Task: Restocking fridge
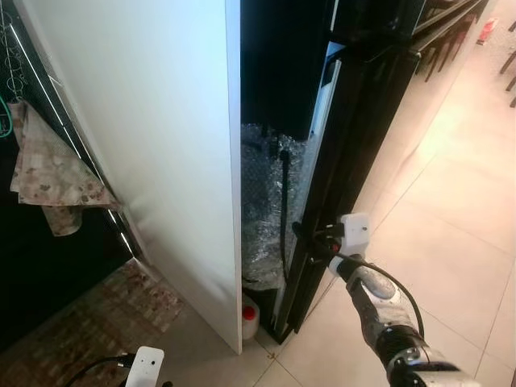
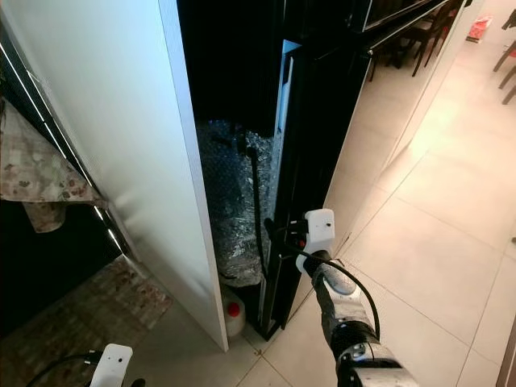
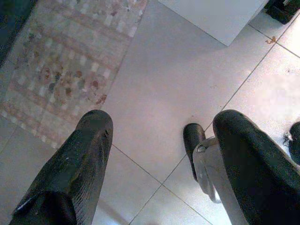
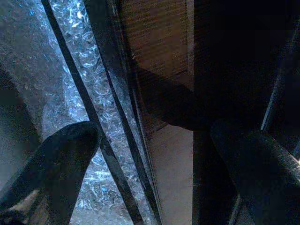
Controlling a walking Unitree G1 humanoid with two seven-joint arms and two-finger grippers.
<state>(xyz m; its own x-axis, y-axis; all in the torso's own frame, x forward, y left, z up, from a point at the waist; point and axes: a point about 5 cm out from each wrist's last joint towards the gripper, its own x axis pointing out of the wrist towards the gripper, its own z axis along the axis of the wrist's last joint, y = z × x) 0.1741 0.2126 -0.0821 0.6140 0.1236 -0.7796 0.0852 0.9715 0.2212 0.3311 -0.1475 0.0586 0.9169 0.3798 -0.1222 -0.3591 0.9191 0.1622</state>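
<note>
The tall black fridge (image 1: 355, 137) stands ahead, its dark glossy door edge facing me. My right gripper (image 1: 310, 234) reaches that edge at about knee height. In the right wrist view the right gripper (image 4: 154, 136) is open, its fingers (image 4: 70, 145) wide apart with the door's edge between them. My left gripper (image 3: 161, 126) hangs low and open over the tiled floor, holding nothing. No food items are visible.
A white panel (image 1: 161, 145) stands close on the left of the fridge. Bubble wrap (image 1: 262, 201) and a black rod (image 1: 284, 210) fill the gap between them, above a red-capped bottle (image 1: 249, 316). A patterned cloth (image 1: 48, 173) hangs left; a rug (image 1: 89, 322) lies below; chairs (image 1: 439, 40) stand far right.
</note>
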